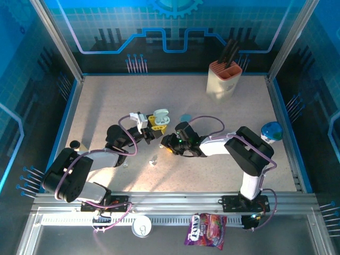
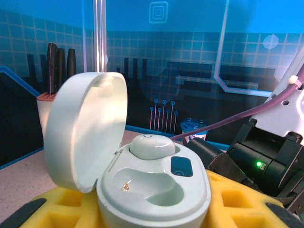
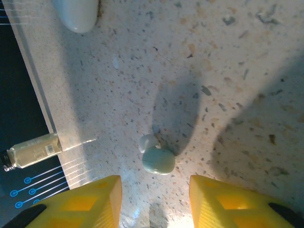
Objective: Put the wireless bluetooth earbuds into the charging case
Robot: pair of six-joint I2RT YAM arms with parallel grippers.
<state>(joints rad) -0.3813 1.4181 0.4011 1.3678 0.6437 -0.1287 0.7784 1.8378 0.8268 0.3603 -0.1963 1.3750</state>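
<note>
The pale green charging case [image 2: 156, 190] stands open with its lid [image 2: 83, 128] tipped back to the left. My left gripper [image 2: 152, 211] is shut on it, yellow pads [image 2: 237, 204] against both sides. One earbud [image 2: 152, 146] sits in the far socket; the near socket is bare. From above, the case [image 1: 161, 118] is near the table's middle. My right gripper [image 3: 154, 204] points down at the table, jaws open. A loose pale green earbud [image 3: 157, 159] lies on the table just ahead of its yellow fingertips [image 3: 90, 204], touching neither. From above, this bud [image 1: 154, 161] lies below and left of the right gripper [image 1: 169, 146].
A knife block [image 1: 224, 78] stands at the back right and a blue-lidded cup [image 1: 271, 132] at the right edge. A candy bag [image 1: 206, 230] and a white round lid [image 1: 142, 227] lie at the front rail. A small bottle [image 3: 31, 151] stands at the table's left edge.
</note>
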